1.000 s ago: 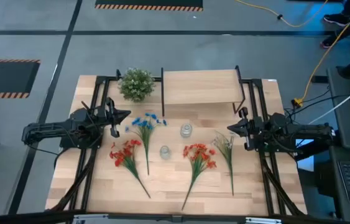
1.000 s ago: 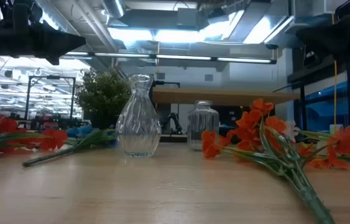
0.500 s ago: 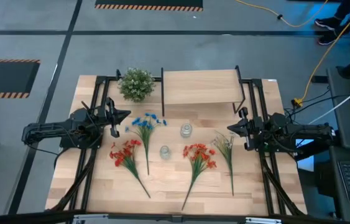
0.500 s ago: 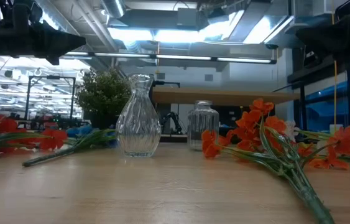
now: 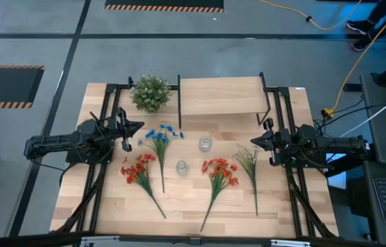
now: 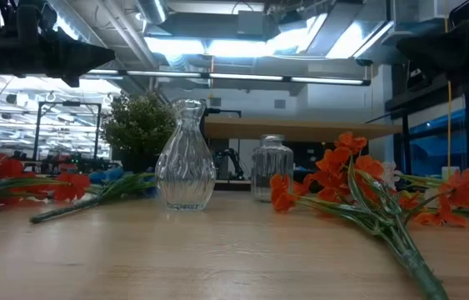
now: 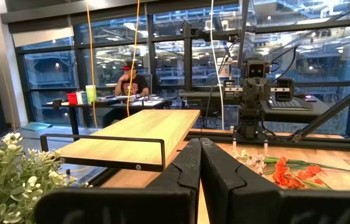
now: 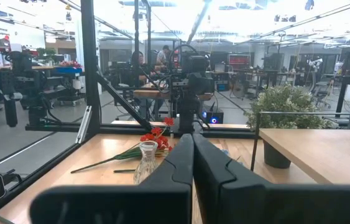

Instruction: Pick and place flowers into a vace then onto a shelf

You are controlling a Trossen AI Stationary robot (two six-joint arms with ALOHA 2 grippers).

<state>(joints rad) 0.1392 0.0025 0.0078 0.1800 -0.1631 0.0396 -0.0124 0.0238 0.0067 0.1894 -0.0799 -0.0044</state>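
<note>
Four flowers lie flat on the tabletop: a blue spray (image 5: 160, 134), a red-orange one (image 5: 138, 169) at the left, a second red-orange one (image 5: 219, 171) and a pale white-green one (image 5: 249, 159) at the right. Between them stand a fluted clear glass vase (image 5: 182, 167) (image 6: 186, 158) and, farther back, a clear jar (image 5: 206, 143) (image 6: 271, 169). The shelf (image 5: 220, 96) stands at the far edge. My left gripper (image 5: 140, 126) (image 7: 199, 152) is shut and held level above the table's left side. My right gripper (image 5: 253, 140) (image 8: 193, 142) is shut above the right side. Neither touches anything.
A bushy green-white potted plant (image 5: 151, 92) stands at the far left beside the shelf. Black frame rails (image 5: 103, 171) run along both table sides. Bare wood (image 5: 186, 206) lies toward the near edge. A person (image 7: 131, 81) sits at a desk beyond the table.
</note>
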